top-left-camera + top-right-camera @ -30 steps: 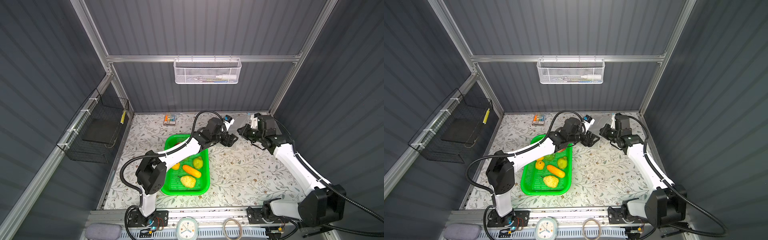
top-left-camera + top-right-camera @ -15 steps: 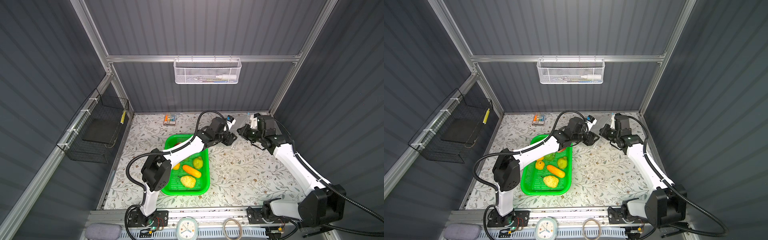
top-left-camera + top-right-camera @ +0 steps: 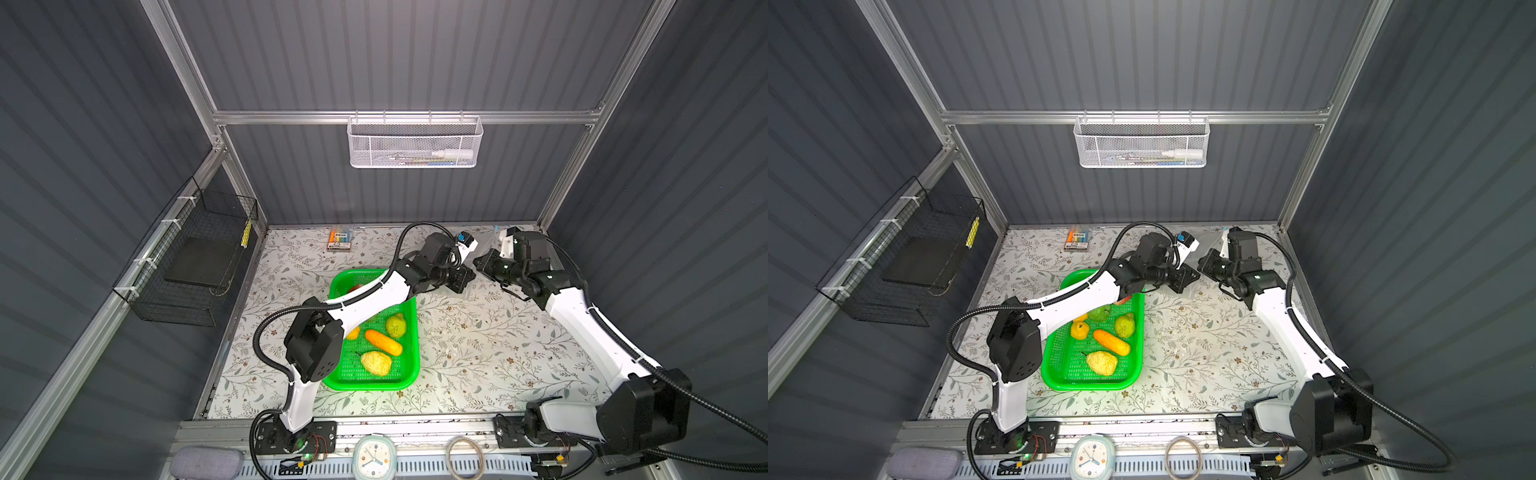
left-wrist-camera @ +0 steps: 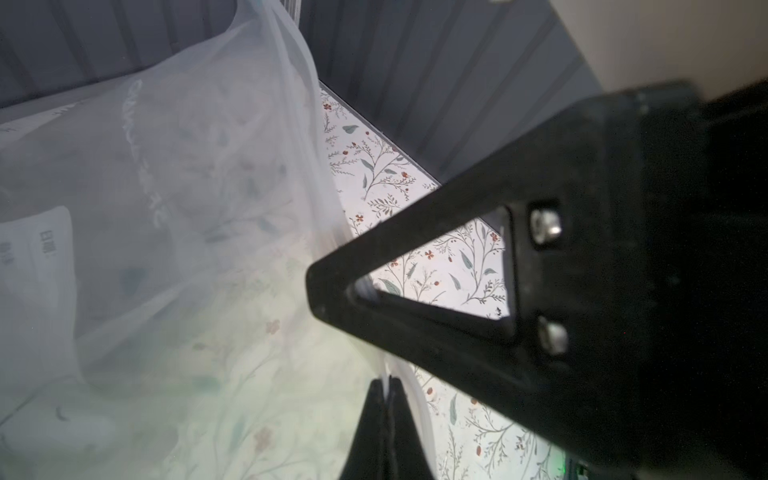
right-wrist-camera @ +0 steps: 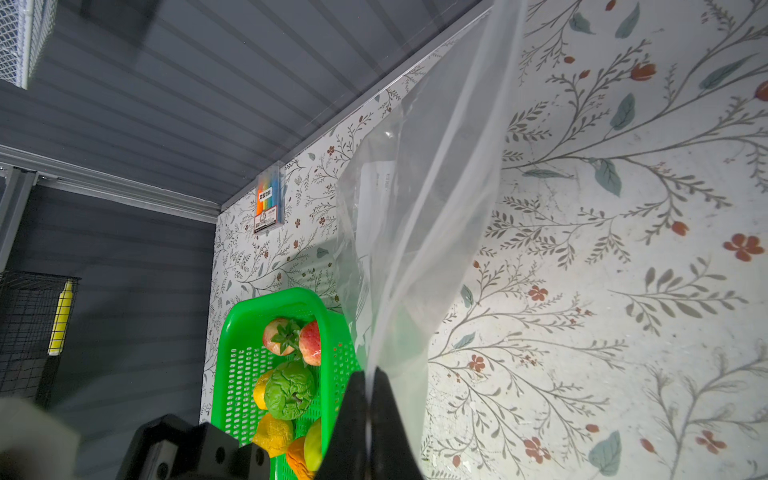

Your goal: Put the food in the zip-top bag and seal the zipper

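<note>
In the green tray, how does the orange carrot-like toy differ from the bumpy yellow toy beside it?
Colour: the orange carrot-like toy is bright orange, while the bumpy yellow toy is pale yellow.
Shape: the carrot-like toy is long and slim, while the yellow toy is short and rounded.
Surface: the carrot-like toy looks smooth, while the yellow toy looks wrinkled.
Both lie next to each other in the green tray.

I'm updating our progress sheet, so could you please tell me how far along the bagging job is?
Done: the zip-top bag is pinched at its edge by the left hand and the right hand, both shut. In hand: holding that edge between them. Left: the food lies in the green tray, none visible in the bag; it must go in, then the bag be sealed.
</note>
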